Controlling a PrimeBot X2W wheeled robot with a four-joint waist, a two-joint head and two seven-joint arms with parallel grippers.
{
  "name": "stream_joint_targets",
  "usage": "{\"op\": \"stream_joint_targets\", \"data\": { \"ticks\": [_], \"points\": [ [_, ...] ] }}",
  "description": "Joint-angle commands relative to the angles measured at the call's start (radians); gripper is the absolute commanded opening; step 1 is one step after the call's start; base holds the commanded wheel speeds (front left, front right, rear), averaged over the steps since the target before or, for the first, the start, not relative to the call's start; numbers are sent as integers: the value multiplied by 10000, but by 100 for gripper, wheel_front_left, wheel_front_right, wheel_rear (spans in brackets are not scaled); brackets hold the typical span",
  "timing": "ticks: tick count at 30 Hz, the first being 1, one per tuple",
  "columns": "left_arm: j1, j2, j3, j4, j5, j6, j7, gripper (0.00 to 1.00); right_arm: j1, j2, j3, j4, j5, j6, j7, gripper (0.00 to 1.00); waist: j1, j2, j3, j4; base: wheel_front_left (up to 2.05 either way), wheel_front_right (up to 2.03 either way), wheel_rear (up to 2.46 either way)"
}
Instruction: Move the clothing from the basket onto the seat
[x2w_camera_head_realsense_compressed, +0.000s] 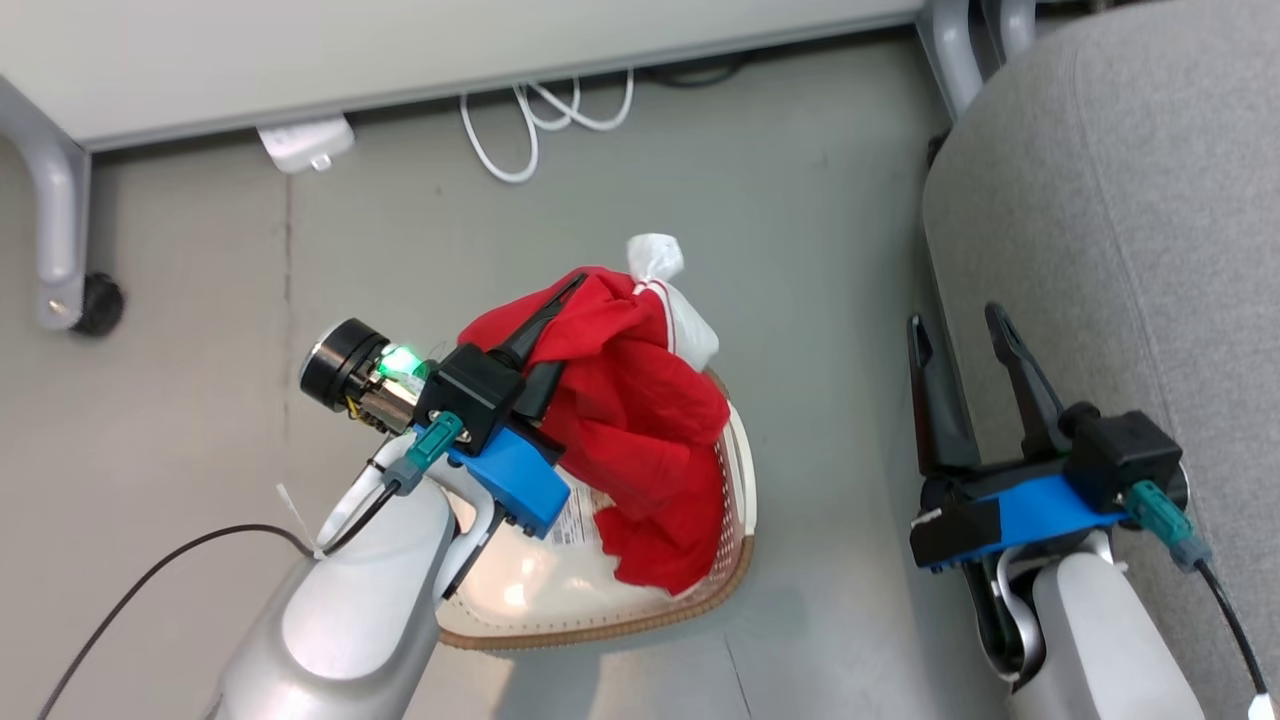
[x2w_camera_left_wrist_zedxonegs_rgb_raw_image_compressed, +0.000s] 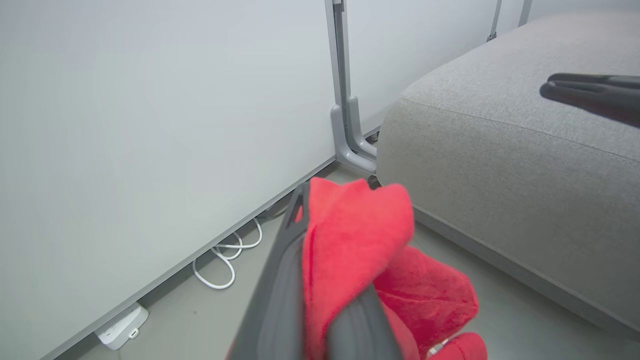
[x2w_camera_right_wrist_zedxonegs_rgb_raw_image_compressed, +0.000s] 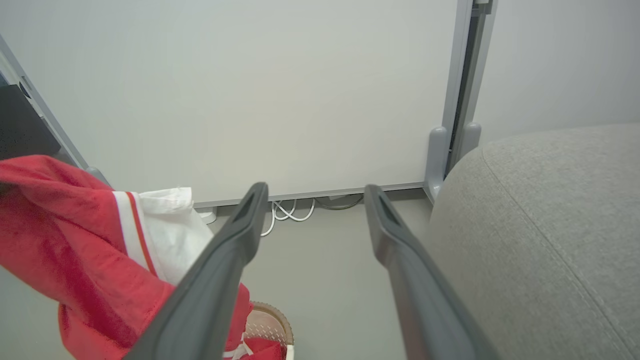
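Observation:
A red garment (x2w_camera_head_realsense_compressed: 630, 420) with white trim hangs lifted above the cream basket (x2w_camera_head_realsense_compressed: 735, 480), its lower folds still draped inside. My left gripper (x2w_camera_head_realsense_compressed: 560, 310) is shut on the garment's upper fold; the left wrist view shows red cloth (x2w_camera_left_wrist_zedxonegs_rgb_raw_image_compressed: 350, 235) pinched between the dark fingers (x2w_camera_left_wrist_zedxonegs_rgb_raw_image_compressed: 280, 280). Over to the right, my right gripper (x2w_camera_head_realsense_compressed: 965, 335) stands open at the edge of the grey seat (x2w_camera_head_realsense_compressed: 1130, 220), with nothing between its fingers (x2w_camera_right_wrist_zedxonegs_rgb_raw_image_compressed: 220, 270). The right wrist view catches the garment (x2w_camera_right_wrist_zedxonegs_rgb_raw_image_compressed: 65, 240) at the left and the seat (x2w_camera_right_wrist_zedxonegs_rgb_raw_image_compressed: 550, 220) at the right.
A pale partition panel (x2w_camera_head_realsense_compressed: 400, 50) on grey feet with a castor (x2w_camera_head_realsense_compressed: 98, 303) runs along the back. White cables (x2w_camera_head_realsense_compressed: 530, 120) and a white power adapter (x2w_camera_head_realsense_compressed: 305, 142) lie on the grey floor beneath it. Bare floor separates basket and seat.

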Motion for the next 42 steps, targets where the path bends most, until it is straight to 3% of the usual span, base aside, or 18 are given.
{"op": "stream_joint_targets", "data": {
  "ticks": [1, 21, 42],
  "points": [
    [161, -38, 98, -160, -55, -35, -54, 0, 260, -30, -49, 38, 10, -7, -7, 100, 2, 0, -540, 211, 0, 0, 0],
    [588, -350, -427, -476, -423, -163, -53, 0, 2122, -30, -535, 229, 169, -5, -7, 100, 2, 0, -2780, 631, 0, 0, 0],
    [698, -343, -701, -384, -692, -97, -52, 0, 2212, -28, -16, 142, 86, -7, -6, 100, 2, 0, -3234, 642, 0, 0, 0]
  ]
}}
